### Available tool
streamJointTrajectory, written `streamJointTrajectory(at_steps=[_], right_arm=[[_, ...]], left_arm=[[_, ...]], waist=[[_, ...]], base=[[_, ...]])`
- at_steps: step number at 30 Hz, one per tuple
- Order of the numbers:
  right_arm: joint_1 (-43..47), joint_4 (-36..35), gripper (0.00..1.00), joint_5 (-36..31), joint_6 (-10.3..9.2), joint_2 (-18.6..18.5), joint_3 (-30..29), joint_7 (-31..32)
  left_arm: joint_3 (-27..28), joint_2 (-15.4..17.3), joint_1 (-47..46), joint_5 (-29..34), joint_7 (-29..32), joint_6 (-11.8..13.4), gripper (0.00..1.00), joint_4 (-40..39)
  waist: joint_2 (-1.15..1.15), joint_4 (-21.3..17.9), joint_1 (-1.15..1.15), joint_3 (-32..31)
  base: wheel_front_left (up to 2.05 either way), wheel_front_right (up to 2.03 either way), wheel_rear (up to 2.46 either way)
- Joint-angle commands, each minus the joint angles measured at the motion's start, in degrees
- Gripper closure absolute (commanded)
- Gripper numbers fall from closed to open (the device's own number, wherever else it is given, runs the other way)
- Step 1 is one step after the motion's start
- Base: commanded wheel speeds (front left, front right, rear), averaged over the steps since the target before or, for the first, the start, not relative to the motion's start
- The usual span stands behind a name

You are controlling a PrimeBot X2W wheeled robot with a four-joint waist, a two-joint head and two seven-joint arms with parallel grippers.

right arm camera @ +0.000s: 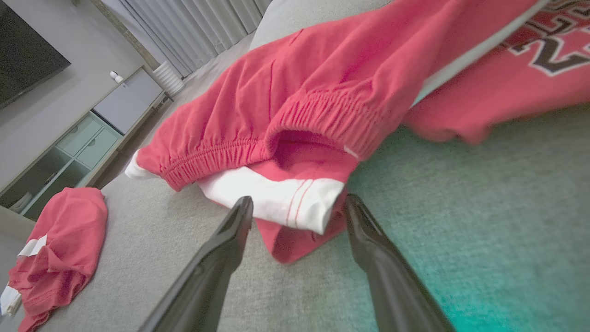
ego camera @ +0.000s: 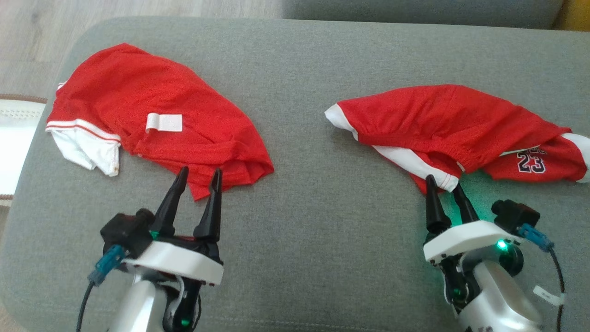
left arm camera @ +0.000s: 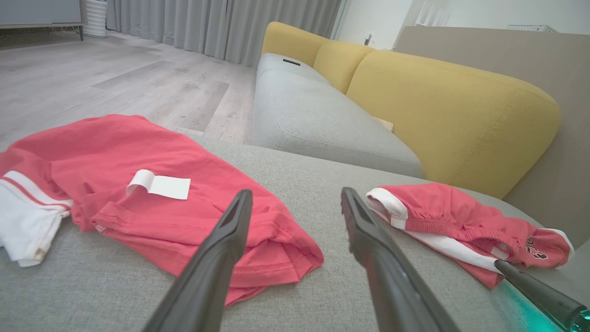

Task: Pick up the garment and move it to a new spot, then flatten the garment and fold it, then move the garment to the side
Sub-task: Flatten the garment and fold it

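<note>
Shorts' number print (right arm camera: 551, 48) partly beyond the view's edge

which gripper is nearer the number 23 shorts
Right. The right gripper is at the near edge of the shorts; the left gripper is across the cushion, by the red shirt.

The number 23 (ego camera: 531, 163), dark with a white outline, stands on the red shorts (ego camera: 438, 115); the lettering arched just above it is mostly covered. The white tag (ego camera: 164, 122) on the red shirt (ego camera: 138, 87), left of the shorts, shows nothing readable.
</note>
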Motion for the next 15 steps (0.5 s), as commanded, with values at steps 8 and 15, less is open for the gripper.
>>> streamJointTrajectory(at_steps=[8,15], right_arm=[[-3.4,-0.3,0.43,1.3,0.44,-0.2,3.1,-0.5],[-2.6,-2.7,1.00,-0.3,0.44,-0.2,2.3,-0.6]], left_arm=[[1.0,0.1,-3.1,-0.6,-0.3,0.5,0.00,-1.5],[1.5,0.1,-2.8,-0.8,-0.3,0.9,0.00,-1.3]], waist=[[0.00,-0.1,0.00,0.1],[0.00,-1.7,0.00,-0.6]], base=[[0.00,0.00,0.00],[0.00,0.00,0.00]])
